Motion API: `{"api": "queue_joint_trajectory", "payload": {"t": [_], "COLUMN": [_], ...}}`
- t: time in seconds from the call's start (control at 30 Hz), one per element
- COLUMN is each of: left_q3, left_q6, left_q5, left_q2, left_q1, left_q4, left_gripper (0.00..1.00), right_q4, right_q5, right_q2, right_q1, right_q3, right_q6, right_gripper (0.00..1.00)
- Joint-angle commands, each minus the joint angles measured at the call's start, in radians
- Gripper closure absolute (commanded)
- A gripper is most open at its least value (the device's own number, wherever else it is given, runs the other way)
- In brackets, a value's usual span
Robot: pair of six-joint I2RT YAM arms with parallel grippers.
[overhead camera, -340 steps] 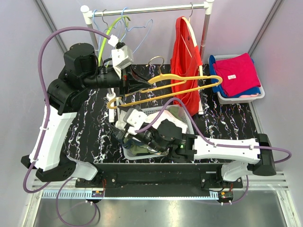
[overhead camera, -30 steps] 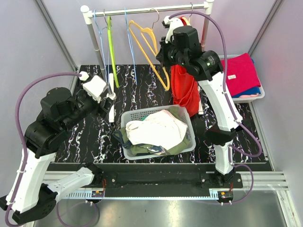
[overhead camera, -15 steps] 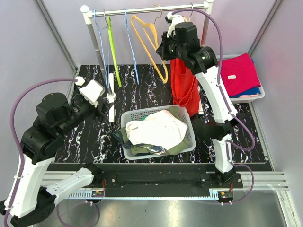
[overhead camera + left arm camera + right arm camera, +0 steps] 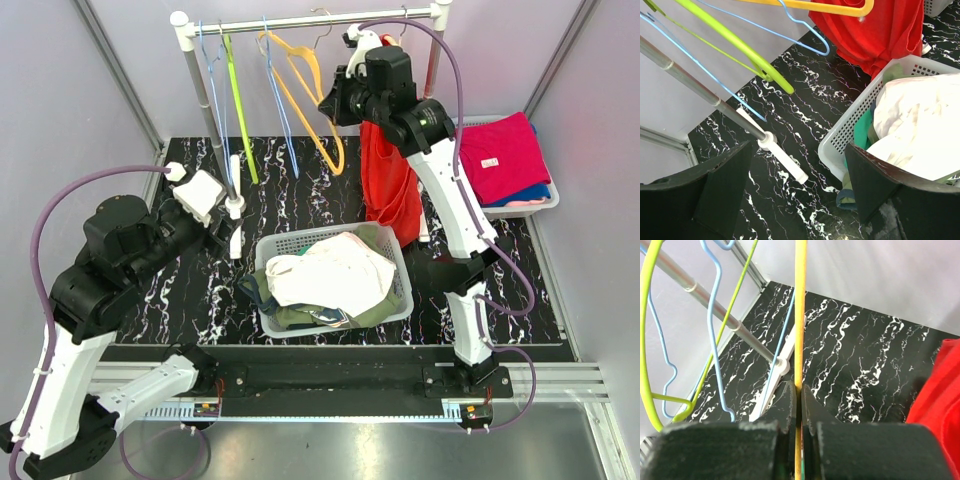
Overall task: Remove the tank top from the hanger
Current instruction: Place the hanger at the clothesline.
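A red tank top (image 4: 390,185) hangs from the rail's right end; the hanger inside it is hidden behind my right arm. It also shows in the left wrist view (image 4: 880,35) and at the right wrist view's edge (image 4: 940,385). My right gripper (image 4: 333,100) is raised near the rail, left of the tank top, shut on a bare yellow hanger (image 4: 336,165). Up close, its fingers (image 4: 800,390) pinch the yellow bar (image 4: 800,315). My left gripper (image 4: 225,225) hovers open and empty over the table, left of the basket (image 4: 262,250); its view shows bare marble between its fingertips (image 4: 797,185).
On the rail (image 4: 300,20) hang a green hanger (image 4: 240,110) and blue wire hangers (image 4: 278,110). The white basket (image 4: 840,145) holds white and green clothes. A bin (image 4: 505,205) with red and blue clothes stands at the right. The rack's white foot (image 4: 785,160) lies below my left gripper.
My right arm has carried the yellow hanger back toward the rail. The left arm has moved left and down, and its jaws have opened.
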Motion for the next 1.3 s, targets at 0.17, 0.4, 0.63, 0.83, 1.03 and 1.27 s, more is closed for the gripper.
{"api": "queue_joint_trajectory", "payload": {"t": [0.17,0.4,0.63,0.83,1.03,1.27], "left_q3": [0.008,0.003,0.003,0.005,0.003,0.003], "left_q6": [-0.004,-0.004,-0.007,-0.004,-0.009,-0.003], "left_q5": [0.008,0.007,0.01,0.004,0.007,0.002], "left_q2": [-0.006,-0.012,-0.01,-0.009,-0.003,-0.009], "left_q1": [0.004,0.004,0.004,0.004,0.004,0.004], "left_q4": [0.056,0.056,0.058,0.056,0.059,0.056], "left_gripper": [0.19,0.19,0.19,0.19,0.19,0.19], "right_q4": [0.098,0.101,0.112,0.069,0.066,0.04], "right_q5": [0.001,0.021,0.024,0.102,0.172,0.265], "right_q2": [0.036,0.053,0.069,0.011,-0.102,-0.22], "right_q1": [0.086,0.117,0.134,0.135,0.134,0.118], "right_q3": [0.017,0.022,0.04,-0.001,-0.047,-0.113], "right_q6": [-0.01,-0.019,-0.028,-0.088,-0.139,-0.19], "right_gripper": [1.0,1.0,1.0,0.69,0.44,0.33]}}
